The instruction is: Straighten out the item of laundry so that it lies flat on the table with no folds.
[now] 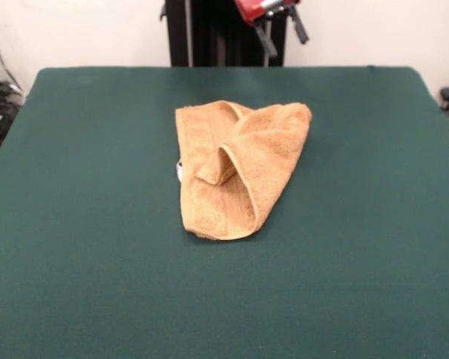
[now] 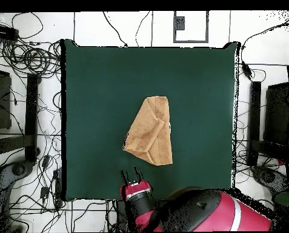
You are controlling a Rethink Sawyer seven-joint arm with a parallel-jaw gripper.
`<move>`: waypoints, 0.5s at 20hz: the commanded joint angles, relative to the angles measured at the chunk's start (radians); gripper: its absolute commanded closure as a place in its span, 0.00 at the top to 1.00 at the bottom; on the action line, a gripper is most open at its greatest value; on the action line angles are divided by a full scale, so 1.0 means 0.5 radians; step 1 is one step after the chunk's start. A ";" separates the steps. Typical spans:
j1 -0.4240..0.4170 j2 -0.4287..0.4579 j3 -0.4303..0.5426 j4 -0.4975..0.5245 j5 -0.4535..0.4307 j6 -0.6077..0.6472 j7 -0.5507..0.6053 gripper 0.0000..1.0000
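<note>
In the front view, the golden-tan terry-cloth towel point(image 1: 236, 168) lies bunched near the middle of the large table with the dark green felt-like top point(image 1: 82, 224), slightly toward the far side. It is folded over itself: a broad flap from the right side drapes across the lower layer, and a hemmed edge curves down the middle to a rounded near corner. A small white tag point(image 1: 179, 170) peeks out at the towel's left edge. The red and black gripper point(image 1: 282, 36) hangs high above the table's far edge, well apart from the towel, its two dark fingers point(image 1: 267, 41) spread with nothing between them.

In the overhead view, the same towel point(image 2: 151, 130) shows as a roughly triangular, folded shape near the table's point(image 2: 98, 85) centre, narrower at its upper end and wider at its lower end. A pale speck at its right edge is probably the tag. The gripper point(image 2: 135, 175) sits at the table's lower edge, just below the towel's lower left corner and not touching it. Its fingers point(image 2: 139, 173) stand apart, empty. Tangled black cables point(image 2: 31, 57) lie on the white floor to the left of the table.
</note>
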 commanded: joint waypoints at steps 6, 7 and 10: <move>0.099 -0.017 0.361 -0.354 -0.242 0.583 0.376 1.00; 0.103 -0.072 0.340 -0.349 -0.218 0.579 0.326 1.00; 0.129 -0.043 0.255 -0.390 -0.185 0.489 0.139 1.00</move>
